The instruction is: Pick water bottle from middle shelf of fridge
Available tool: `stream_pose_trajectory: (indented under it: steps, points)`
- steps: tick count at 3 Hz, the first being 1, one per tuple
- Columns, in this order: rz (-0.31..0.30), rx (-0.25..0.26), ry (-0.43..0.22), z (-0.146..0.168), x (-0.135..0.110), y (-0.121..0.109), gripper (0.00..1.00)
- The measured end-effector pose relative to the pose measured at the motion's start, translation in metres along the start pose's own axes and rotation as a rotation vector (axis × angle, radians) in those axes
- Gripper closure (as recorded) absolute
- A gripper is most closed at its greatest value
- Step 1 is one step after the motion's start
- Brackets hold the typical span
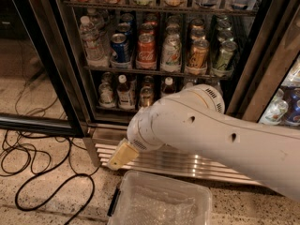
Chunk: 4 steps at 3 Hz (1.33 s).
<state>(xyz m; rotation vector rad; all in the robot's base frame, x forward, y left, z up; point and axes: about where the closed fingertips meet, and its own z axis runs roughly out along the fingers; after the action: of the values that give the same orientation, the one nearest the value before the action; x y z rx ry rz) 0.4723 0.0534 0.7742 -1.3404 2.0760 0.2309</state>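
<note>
The water bottle is clear and ribbed and stands at the left end of the middle shelf, beside rows of soda cans. The fridge has its black-framed door open. My white arm crosses the lower right of the view and hides part of the lower shelf and the steel base grille. The gripper shows as a tan tip low in front of the grille, well below and right of the water bottle. It holds nothing that I can see.
A clear plastic bin sits on the floor just below the gripper. Black cables loop over the floor at left. Small labelled bottles line the lower shelf. A second cooler stands at right.
</note>
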Motion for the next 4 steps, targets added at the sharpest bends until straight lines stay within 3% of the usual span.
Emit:
stream_pose_trajectory:
  steps: [1,2,3,4]
  points:
    - [0.046,0.037,-0.049,0.009,-0.007,-0.003,0.00]
    - [0.062,0.127,-0.111,0.020,-0.001,-0.019,0.00]
    - [0.118,0.245,-0.238,0.000,-0.010,-0.063,0.00]
    - [0.118,0.245,-0.239,0.000,-0.010,-0.063,0.00]
